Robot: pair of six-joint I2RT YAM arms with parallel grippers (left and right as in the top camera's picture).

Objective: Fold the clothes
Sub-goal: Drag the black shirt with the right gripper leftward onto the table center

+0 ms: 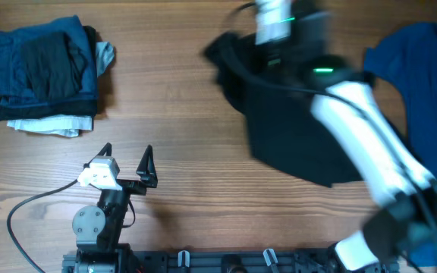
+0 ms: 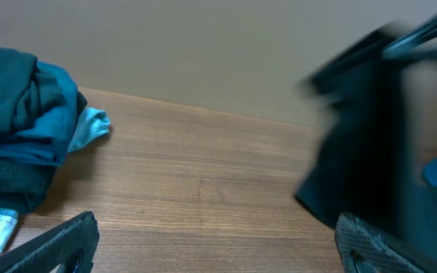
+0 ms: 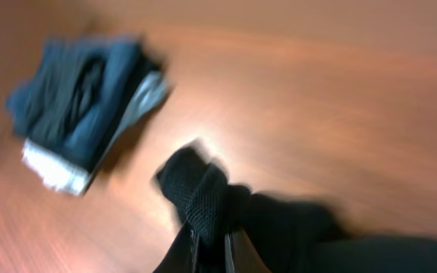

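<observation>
Right gripper (image 3: 211,244): pinching a bunched edge of black T-shirt (image 1: 287,129), lifted at 1 o'clock | left gripper (image 1: 127,155): spread, empty, 7 o'clock | handling: I judge it soft, light, limp; grip hem corners.

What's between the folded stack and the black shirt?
Only bare table. The overhead view shows nothing lying between the stack and the black shirt, and the left wrist view agrees.
</observation>
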